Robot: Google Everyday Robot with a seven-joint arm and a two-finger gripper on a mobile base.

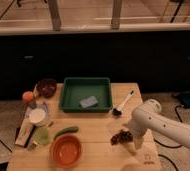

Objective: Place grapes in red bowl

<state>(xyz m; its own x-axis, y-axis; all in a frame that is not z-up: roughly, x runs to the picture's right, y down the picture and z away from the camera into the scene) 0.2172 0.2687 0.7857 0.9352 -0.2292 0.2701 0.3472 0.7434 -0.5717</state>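
A robot laboratory or test area is indicated, not a home. A small wooden table (95, 134) is set on a speckled floor (5, 112) before a long dark wall (93, 55) topped by glazed panels (83, 12). A white robot arm (160, 122) is bent over the table's right side, its gripper (138, 145) lowered just beside the grapes (121, 136).

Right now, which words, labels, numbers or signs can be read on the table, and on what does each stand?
None can be read.
Small dark mark on the front right corner of the table: too blurred to read.
The gripper, beside the grapes, shows no text.
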